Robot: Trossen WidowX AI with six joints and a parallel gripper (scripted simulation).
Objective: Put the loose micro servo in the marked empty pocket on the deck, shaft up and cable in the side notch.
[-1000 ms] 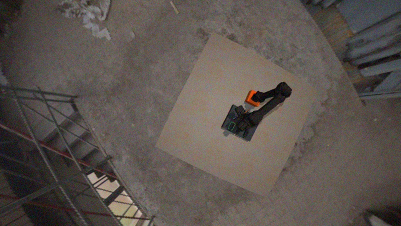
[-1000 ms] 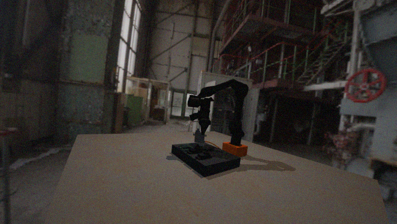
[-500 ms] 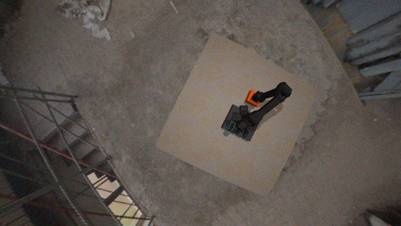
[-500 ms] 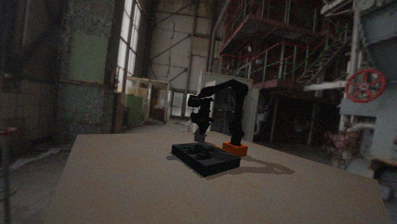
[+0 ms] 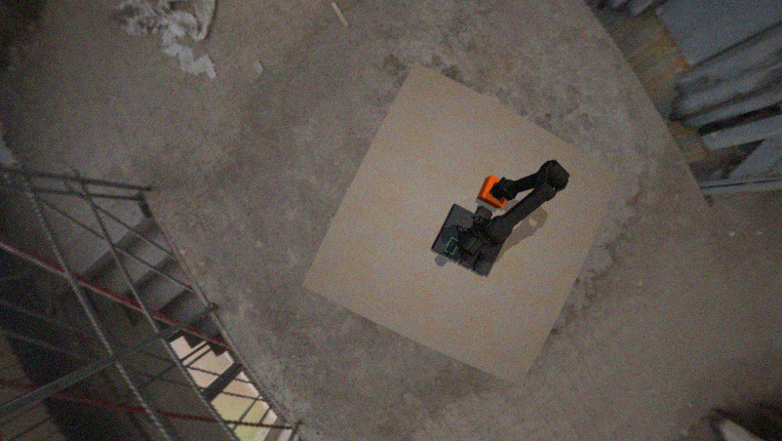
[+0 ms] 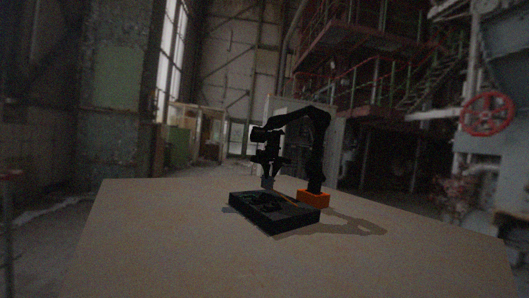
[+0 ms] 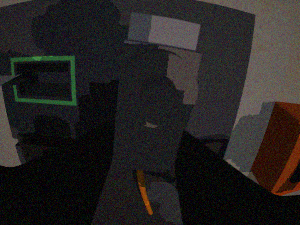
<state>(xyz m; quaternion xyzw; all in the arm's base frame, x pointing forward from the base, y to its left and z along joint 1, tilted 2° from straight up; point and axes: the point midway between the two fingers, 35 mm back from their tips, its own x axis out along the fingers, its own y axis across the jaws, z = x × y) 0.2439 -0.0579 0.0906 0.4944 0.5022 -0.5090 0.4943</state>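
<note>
The micro servo (image 6: 267,182) (image 7: 147,101), a dark grey block, is between my fingertips and hangs upright above the deck (image 6: 294,223) (image 7: 227,74). My gripper (image 6: 270,176) is shut on it; the black fingers fill both lower sides of the wrist view. The servo's orange cable (image 6: 285,198) (image 7: 144,191) trails from it towards the arm base. The green outline (image 5: 447,246) (image 7: 74,81) marks the empty pocket, to the left of the servo in the wrist view. The output shaft's direction and the side notch cannot be made out.
The orange arm base (image 5: 490,191) (image 6: 312,200) (image 7: 277,149) stands close beside the deck. Dark raised parts (image 6: 268,204) sit on the deck near the pocket. A pale grey rectangular patch in the wrist view is a lit part of the servo.
</note>
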